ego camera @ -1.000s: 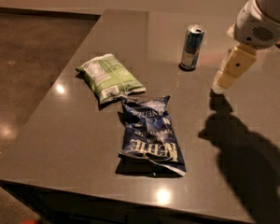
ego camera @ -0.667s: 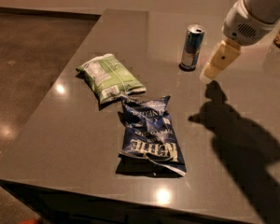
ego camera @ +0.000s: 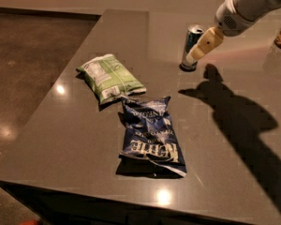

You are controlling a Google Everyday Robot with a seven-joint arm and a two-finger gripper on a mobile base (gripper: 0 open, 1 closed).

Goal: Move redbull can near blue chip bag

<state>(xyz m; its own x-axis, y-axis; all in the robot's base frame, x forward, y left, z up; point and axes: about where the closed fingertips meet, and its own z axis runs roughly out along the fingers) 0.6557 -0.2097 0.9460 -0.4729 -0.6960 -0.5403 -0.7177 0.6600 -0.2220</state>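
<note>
While a light green-and-white chip bag [ego camera: 111, 78] lies flat just beside the upper left end of the blue chip bag [ego camera: 152, 135], the blue chip bag itself lies crumpled on the dark tabletop [ego camera: 75, 139], toward its near edge. Well apart from the blue chip bag, beyond it and to its right, the redbull can [ego camera: 189, 41] stands upright. The cream-coloured gripper [ego camera: 201, 48] overlaps the can's right side; whether it is apart, together or clamped cannot be told.

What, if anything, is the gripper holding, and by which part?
It cannot be told. The gripper overlaps the upper right side of the slim blue-and-silver metal can, which stands upright on the grey table.
</note>
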